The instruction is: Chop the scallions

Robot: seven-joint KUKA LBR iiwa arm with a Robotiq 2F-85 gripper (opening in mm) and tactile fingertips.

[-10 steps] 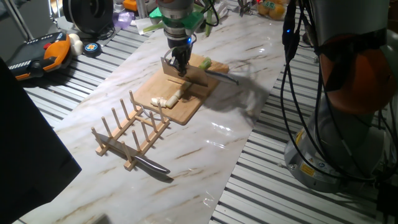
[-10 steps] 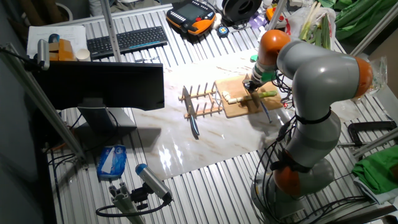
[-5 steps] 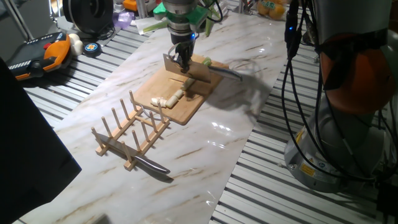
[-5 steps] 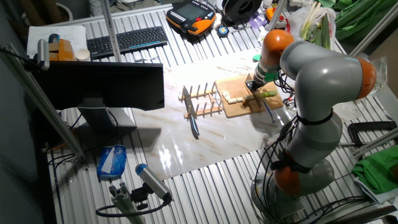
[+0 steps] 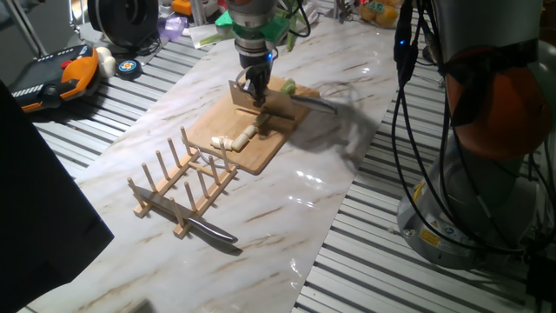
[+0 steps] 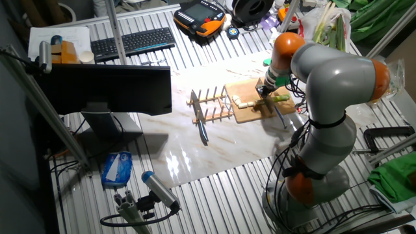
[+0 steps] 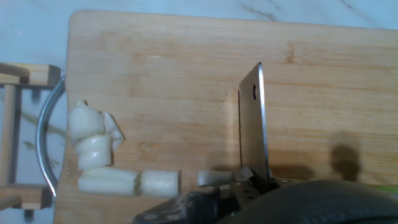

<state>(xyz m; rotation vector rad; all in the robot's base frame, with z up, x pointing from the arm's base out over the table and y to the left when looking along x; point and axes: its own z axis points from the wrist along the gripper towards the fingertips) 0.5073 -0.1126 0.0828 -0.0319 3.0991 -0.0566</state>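
Marble-topped table, ribbed metal surround

A wooden cutting board filled most of the hand view, with pale marbled table showing along its far and left edges. A flat steel cleaver blade stood on edge over the board right of centre, its near end meeting the dark claw body at the near edge. White scallions pieces lay on the board's near left, beside a curved metal wire and a wooden rack.

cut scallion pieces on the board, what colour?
Creamy white scallion pieces, faintly pale green; clearest in the hand view.
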